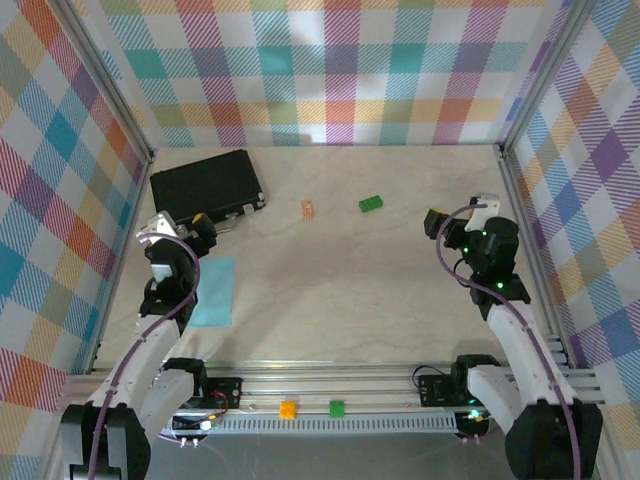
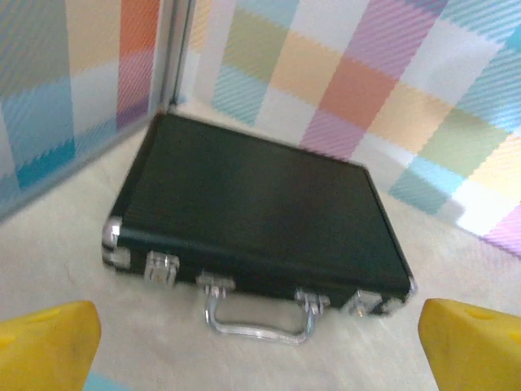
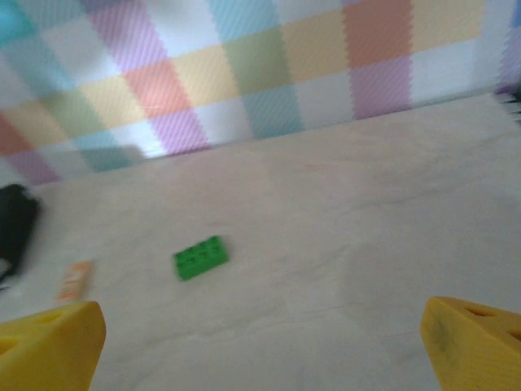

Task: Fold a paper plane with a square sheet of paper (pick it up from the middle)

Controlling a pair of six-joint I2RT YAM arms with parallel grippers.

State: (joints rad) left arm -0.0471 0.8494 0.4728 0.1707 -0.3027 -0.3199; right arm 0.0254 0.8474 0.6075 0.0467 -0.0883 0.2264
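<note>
Biggest first: a pale table (image 1: 380, 290), with walls (image 1: 330, 70) of coloured squares on three sides.

Next, two arms bolted at the near edge, well apart: left arm (image 1: 160, 320) on the left, right arm (image 1: 510, 330) on the right.

Then a black case (image 1: 205, 183) (image 2: 260, 220) in the far left corner. Lying flat and shut, with shiny clasps and a silver handle (image 2: 260, 322) on its near side.

Smaller than the case, the square sheet of paper (image 1: 212, 290). Light blue, plain, flat on the table, not folded. Over on the left side, nearer than the case and apart from it. Right beside the left arm, one edge tucked behind it in the top view. Not held by anything.

Left gripper (image 1: 203, 225) (image 2: 260, 358): wide open, yellow fingers (image 2: 49, 346) far apart, nothing between them. Sitting between the sheet and the case, pointing at the case handle.

Right gripper (image 1: 437, 222) (image 3: 260, 350): wide open too, yellow fingers (image 3: 472, 338) far apart, holding nothing. Over the right side of the table, facing the far wall.

Small now: a green brick (image 1: 371, 204) (image 3: 200, 257) on the far middle of the table. Near it on the left, not touching, a thin orange piece (image 1: 308, 209) (image 3: 75, 281).

Smallest: a little orange block (image 1: 288, 409) and a little green block (image 1: 337, 408), near each other on the metal rail (image 1: 400, 380) between the arm bases.
</note>
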